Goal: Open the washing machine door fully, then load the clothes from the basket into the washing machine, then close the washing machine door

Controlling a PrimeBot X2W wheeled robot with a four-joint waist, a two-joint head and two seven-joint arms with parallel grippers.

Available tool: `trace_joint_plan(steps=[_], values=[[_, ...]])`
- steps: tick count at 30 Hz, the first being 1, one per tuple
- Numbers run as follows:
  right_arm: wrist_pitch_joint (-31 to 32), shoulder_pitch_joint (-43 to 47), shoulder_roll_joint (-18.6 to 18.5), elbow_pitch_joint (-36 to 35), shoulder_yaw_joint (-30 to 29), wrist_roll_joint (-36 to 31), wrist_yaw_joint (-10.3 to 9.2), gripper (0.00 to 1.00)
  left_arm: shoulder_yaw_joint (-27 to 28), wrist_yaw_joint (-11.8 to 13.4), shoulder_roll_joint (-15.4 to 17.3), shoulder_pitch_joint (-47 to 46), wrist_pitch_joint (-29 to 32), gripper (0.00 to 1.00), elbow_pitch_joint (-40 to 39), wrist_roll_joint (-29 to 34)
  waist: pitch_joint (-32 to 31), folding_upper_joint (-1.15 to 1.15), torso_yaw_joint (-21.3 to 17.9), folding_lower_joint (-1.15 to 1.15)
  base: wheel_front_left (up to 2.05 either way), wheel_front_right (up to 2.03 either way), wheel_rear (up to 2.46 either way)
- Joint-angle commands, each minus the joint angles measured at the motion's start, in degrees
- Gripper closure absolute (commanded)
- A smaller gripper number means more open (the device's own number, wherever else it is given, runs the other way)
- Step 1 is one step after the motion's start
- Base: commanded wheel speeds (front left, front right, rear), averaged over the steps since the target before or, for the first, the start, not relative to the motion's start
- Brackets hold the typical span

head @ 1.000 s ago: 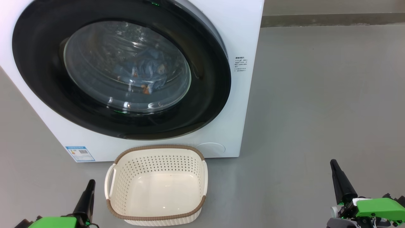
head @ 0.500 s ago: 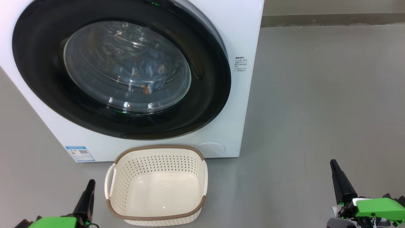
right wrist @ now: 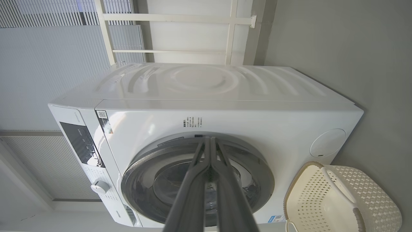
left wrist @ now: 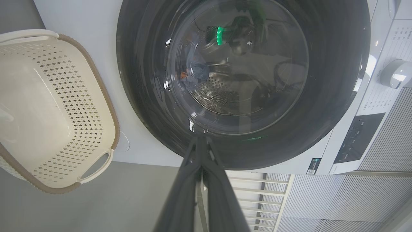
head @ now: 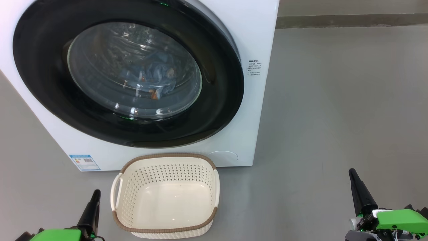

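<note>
1. Head view: washing machine door [head: 220, 100] closed, clothes [head: 157, 72] behind its glass, basket [head: 167, 156] empty; if it is not fully caught, the door could reopen.
2. Left wrist view: left tool [left wrist: 200, 140] clenched, empty; swinging it may clip the basket.
3. Right wrist view: right tool [right wrist: 209, 140] clenched, empty, well clear.

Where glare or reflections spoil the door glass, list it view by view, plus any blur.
Head view: small white highlights along the lower glass of the washing machine door, the clothes dim behind it. Left wrist view: a green reflection on the glass, the left gripper soft up close. Right wrist view: broad sheen on the side of the washing machine, the right gripper blurred.
</note>
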Motion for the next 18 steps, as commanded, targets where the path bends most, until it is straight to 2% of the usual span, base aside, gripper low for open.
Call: trace_joint_plan(steps=[1, 18], values=[[0.2, -1.9, -0.2, -1.7, 1.2, 0.2, 0.08, 1.0, 2.1, -0.1, 0.7, -2.8, 0.4, 1.0, -1.7, -0.5, 0.0, 0.0, 0.0, 0.0, 0.0, 0.0, 0.0], [0.2, -1.9, -0.2, -1.7, 1.2, 0.2, 0.08, 1.0, 2.1, -0.1, 0.7, -2.8, 0.4, 1.0, -1.7, -0.5, 0.0, 0.0, 0.0, 0.0, 0.0, 0.0, 0.0]])
